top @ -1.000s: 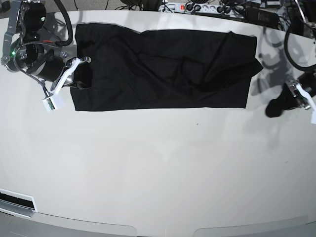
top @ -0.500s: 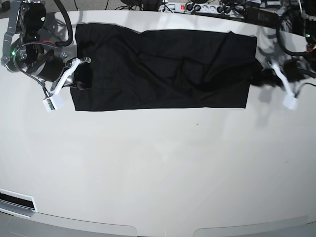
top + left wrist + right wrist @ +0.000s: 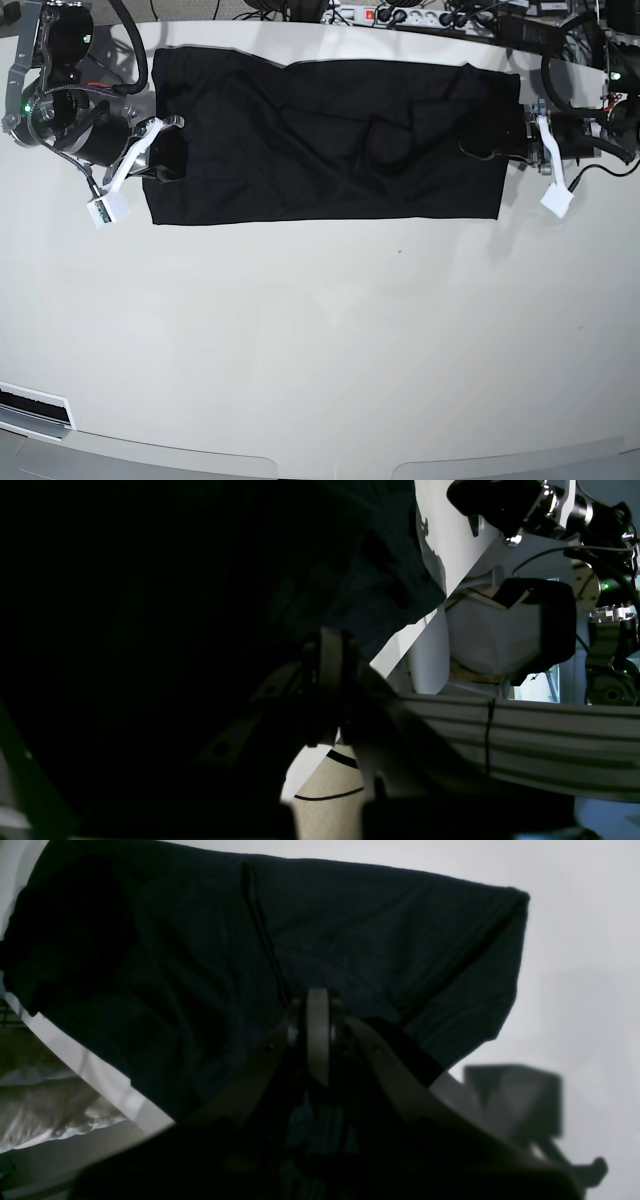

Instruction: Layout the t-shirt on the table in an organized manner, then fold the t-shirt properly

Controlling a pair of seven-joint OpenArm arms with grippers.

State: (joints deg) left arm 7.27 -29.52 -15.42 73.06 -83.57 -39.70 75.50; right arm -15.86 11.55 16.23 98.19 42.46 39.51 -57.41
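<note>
Since a second ago, the left gripper (image 3: 478, 146) has been brought over the t-shirt (image 3: 330, 140), shut but empty like the right gripper (image 3: 162, 170); uneven pulling could bunch it on the table (image 3: 320, 330).

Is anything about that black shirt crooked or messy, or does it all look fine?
Mostly tidy: the t-shirt lies as a long dark band across the far part of the table. The odd bit is right of its middle, where creases bunch up. Its far left corner also sits close to the table's edge. Nothing looks spilled or damaged.
</note>
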